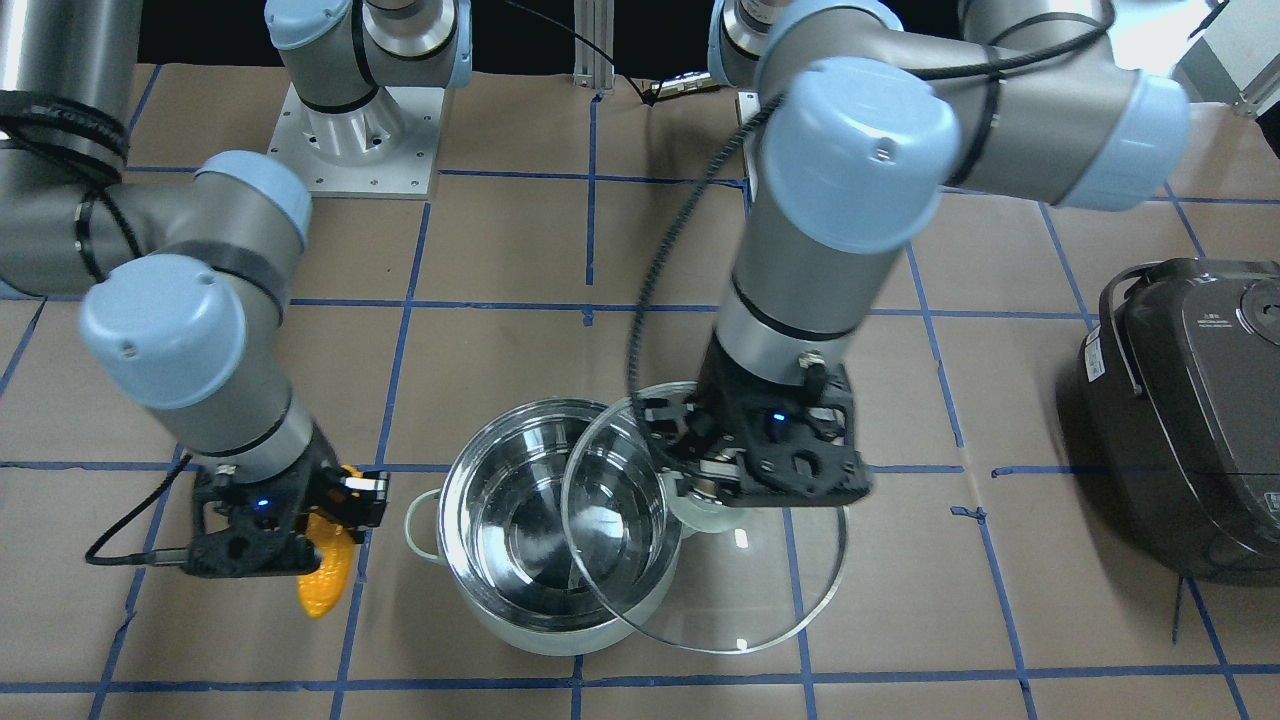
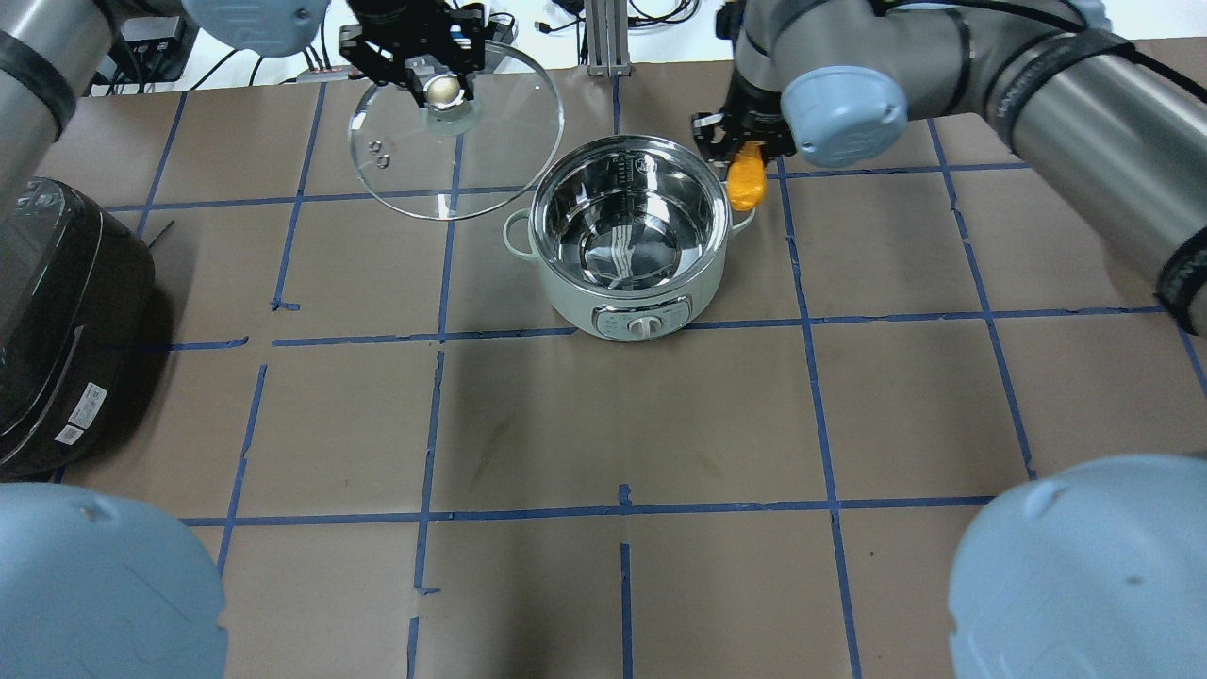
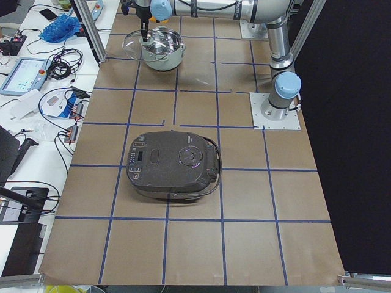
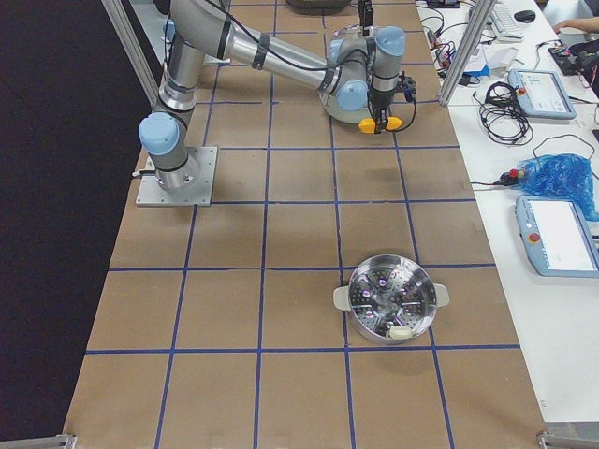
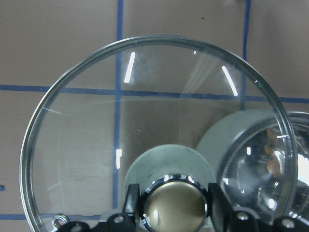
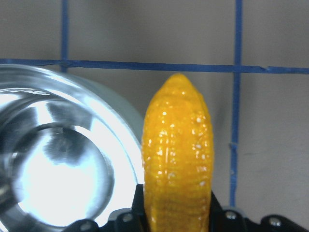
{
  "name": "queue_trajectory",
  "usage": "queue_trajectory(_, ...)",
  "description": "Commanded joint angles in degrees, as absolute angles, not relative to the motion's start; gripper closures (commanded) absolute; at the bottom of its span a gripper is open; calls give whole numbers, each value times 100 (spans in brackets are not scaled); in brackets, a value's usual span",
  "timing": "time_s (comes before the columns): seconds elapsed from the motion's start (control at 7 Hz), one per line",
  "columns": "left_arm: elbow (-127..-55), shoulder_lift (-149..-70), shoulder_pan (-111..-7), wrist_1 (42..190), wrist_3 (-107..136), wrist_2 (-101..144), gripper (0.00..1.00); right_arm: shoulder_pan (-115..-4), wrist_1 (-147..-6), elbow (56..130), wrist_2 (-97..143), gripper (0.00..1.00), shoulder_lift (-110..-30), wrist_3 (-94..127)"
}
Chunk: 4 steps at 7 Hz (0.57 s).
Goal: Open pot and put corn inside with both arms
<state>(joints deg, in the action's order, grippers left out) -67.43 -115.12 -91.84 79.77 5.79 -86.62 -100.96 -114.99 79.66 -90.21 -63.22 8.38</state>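
Observation:
The mint-green steel pot (image 2: 566, 290) stands open and empty on the table; it also shows in the front view (image 1: 452, 497). My left gripper (image 2: 441, 91) is shut on the pale knob (image 5: 175, 205) of the glass lid (image 2: 509, 132) and holds it lifted, tilted, beside the pot and overlapping its rim (image 1: 740, 590). My right gripper (image 2: 745, 156) is shut on the yellow-orange corn (image 2: 745, 187), held above the table just outside the pot's other side. In the right wrist view the corn (image 6: 177, 145) points away, with the pot's rim (image 6: 113, 108) to its left.
A dark grey rice cooker (image 2: 57, 321) sits at the table's left end, also in the front view (image 1: 1190, 410). A steel steamer basket (image 4: 390, 297) stands toward the right end. Blue tape lines grid the brown table cover (image 2: 622, 424).

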Motion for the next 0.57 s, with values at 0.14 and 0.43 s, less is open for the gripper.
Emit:
queue_trajectory(0.14,-7511,-11628,-8264,7623,-245,-8982,86,-10871,-11505,7515,-9281,91,-5846,1607)
queue_trajectory(0.43,-8451,-11706,-8200,6301,-272,-8983,86,-10907,-11575,7532,-9351,90,-5608,1600)
